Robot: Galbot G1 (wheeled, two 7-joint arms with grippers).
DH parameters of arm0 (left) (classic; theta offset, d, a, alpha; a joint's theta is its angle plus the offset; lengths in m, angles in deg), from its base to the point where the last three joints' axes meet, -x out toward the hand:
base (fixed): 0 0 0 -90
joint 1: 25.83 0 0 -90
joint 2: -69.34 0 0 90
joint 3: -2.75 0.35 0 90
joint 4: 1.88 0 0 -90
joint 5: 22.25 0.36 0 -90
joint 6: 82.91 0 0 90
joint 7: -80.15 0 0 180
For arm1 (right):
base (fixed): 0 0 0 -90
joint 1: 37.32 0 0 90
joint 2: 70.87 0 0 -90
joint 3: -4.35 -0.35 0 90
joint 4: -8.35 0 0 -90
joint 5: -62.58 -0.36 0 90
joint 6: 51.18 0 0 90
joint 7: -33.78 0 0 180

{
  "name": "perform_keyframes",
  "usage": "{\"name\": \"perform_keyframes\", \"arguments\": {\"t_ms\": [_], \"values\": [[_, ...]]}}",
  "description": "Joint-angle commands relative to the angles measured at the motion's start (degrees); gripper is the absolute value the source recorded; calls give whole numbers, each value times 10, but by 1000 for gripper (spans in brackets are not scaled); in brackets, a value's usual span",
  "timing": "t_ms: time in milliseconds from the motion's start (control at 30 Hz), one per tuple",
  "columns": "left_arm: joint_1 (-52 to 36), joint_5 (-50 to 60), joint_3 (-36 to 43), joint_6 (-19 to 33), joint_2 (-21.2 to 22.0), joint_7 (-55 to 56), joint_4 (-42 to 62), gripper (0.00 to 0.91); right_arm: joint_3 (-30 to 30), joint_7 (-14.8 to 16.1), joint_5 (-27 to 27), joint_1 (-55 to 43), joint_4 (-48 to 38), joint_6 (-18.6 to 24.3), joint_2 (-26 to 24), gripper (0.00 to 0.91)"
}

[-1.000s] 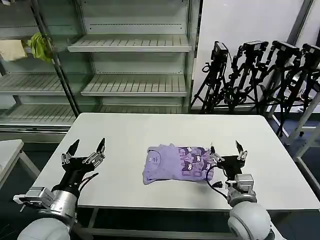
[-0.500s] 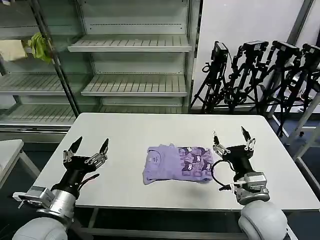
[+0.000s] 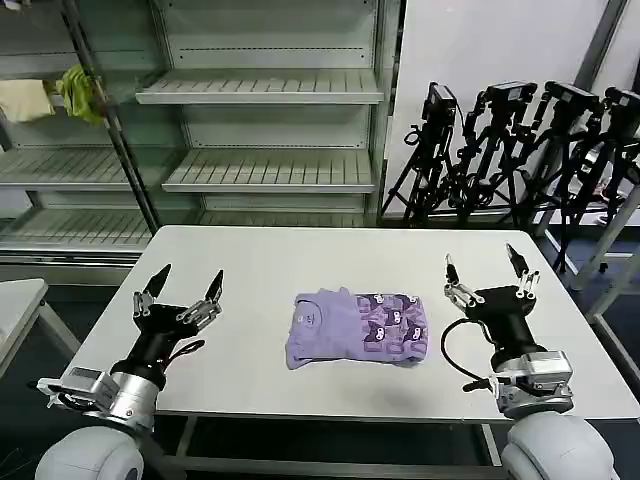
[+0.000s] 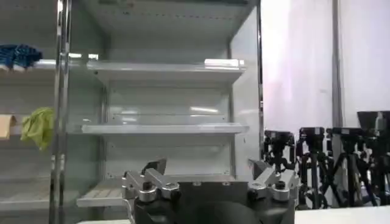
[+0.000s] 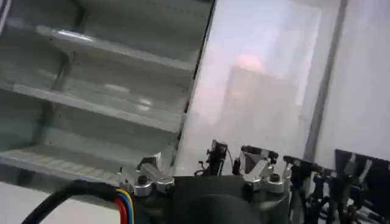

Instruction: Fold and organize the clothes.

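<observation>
Lying shirt: the lavender T-shirt [image 3: 357,328] sits folded into a compact rectangle near the middle of the white table [image 3: 250,270], a little closer to the near edge than the far one; its plain side faces up on the left half and the darker purple cartoon print shows on the right half.
Left gripper: the left gripper [image 3: 180,289] is raised above the table's near-left part, well apart from the T-shirt, its fingers [image 3: 214,289] pointing forward and spread wide, holding nothing and touching nothing.
Left wrist view: the left gripper [image 4: 211,173] shows both finger bases set far apart, with the shelving, wall and tripods beyond them.
Right gripper: the right gripper [image 3: 487,272] is lifted above the table's near-right part, just off the T-shirt's right edge but clear of it, its fingers [image 3: 451,277] pointing forward and splayed wide, empty.
Right wrist view: the right gripper [image 5: 201,172] shows its two fingers parted with nothing between them.
Behind the table: metal shelving [image 3: 260,90] stands past the far edge, and a small yellow-green cloth [image 3: 80,92] hangs beside a cream cloth [image 3: 22,98] on its upper left.
Right of the shelving: a row of black tripods [image 3: 520,150] stands against the wall.
</observation>
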Motion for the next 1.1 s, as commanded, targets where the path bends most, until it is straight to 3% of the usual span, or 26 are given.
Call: {"name": "perform_keyframes", "arguments": {"t_ms": [33,400,1100], "values": [[-12,7,5,10,3,1,9,907,-35,3,3,24,14,5,-2,907],[-14,-1,-2,12,3,4,12,907,-30,3,2,10,-26,32,-8,907],[-11,-1,-8,10,16,4,2,907,-25,20,15,1,-30,39,-3,907]]}}
